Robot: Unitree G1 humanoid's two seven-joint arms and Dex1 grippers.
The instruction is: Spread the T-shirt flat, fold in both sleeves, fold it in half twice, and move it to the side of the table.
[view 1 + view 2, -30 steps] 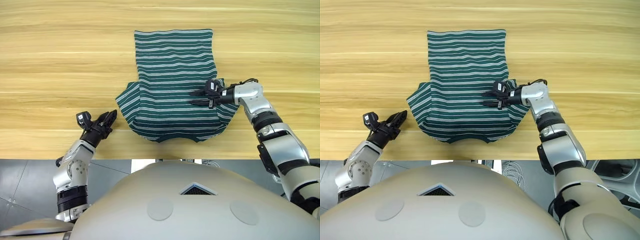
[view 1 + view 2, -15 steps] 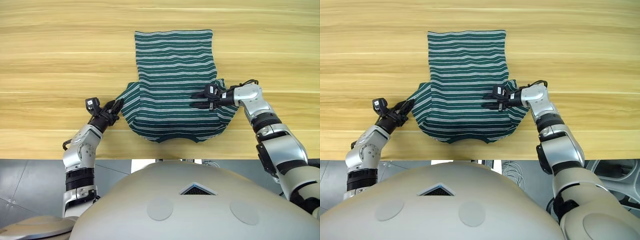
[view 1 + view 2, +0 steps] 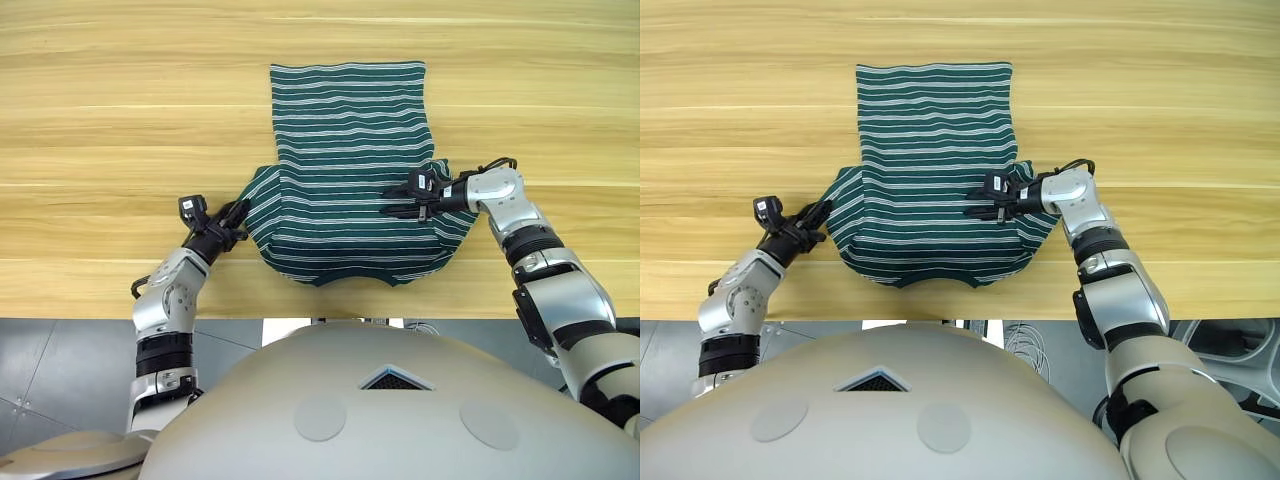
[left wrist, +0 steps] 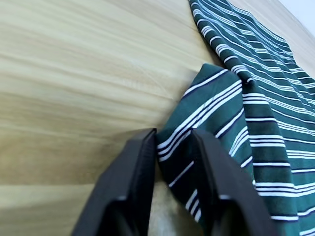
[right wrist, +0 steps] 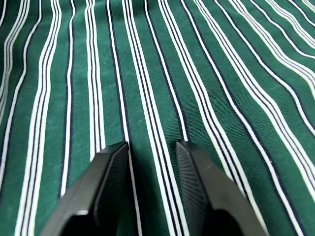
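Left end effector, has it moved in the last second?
Yes. The left end effector moved forward and rightward across the table, reaching the left sleeve of the T-shirt.

Bright, even, diffuse overhead light; faint soft shadows along T-shirt (image 3: 350, 165) edges on pale table (image 3: 110, 110).

I have the green, white-striped cloth T-shirt (image 3: 345, 150) lying on the pale wooden plank table (image 3: 120, 100), centred and near my edge. My left gripper (image 3: 238, 215) is at its left sleeve (image 3: 258, 195), one finger on either side of the sleeve's edge. My right gripper (image 3: 388, 206) is over the shirt's right side.
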